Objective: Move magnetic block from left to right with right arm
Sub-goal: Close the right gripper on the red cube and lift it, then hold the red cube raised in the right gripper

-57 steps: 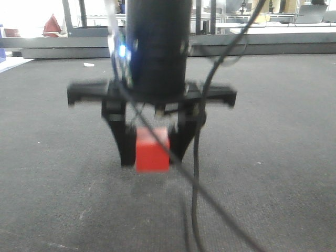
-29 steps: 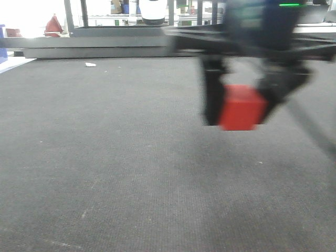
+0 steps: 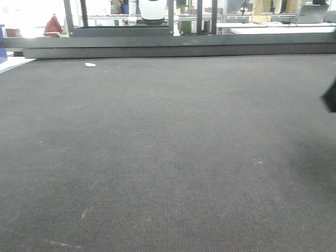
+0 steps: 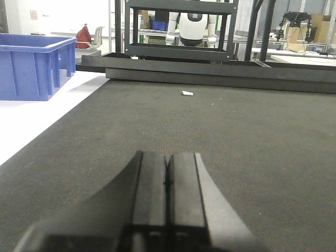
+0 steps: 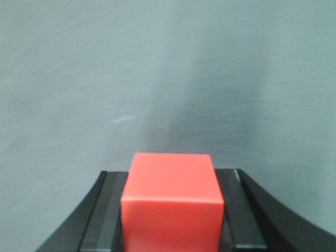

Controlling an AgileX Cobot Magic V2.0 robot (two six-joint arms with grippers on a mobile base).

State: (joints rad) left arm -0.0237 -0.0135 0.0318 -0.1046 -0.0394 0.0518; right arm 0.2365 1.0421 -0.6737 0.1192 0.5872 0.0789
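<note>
Evidently mid-carry, the right gripper [image 5: 170, 223] is closed snugly on the magnetic block [image 5: 172, 202], apparently near the mat's [image 5: 157, 79] right edge, so next comes lowering it there and letting go.

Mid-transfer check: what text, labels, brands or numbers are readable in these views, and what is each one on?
No text is legible in any view.
On the magnetic block: none, plain red faces.
On the blue bin: no label visible.
On the small placard on the far wall: too small and washed out to read.
On the cardboard boxes: blurred, nothing readable.
</note>
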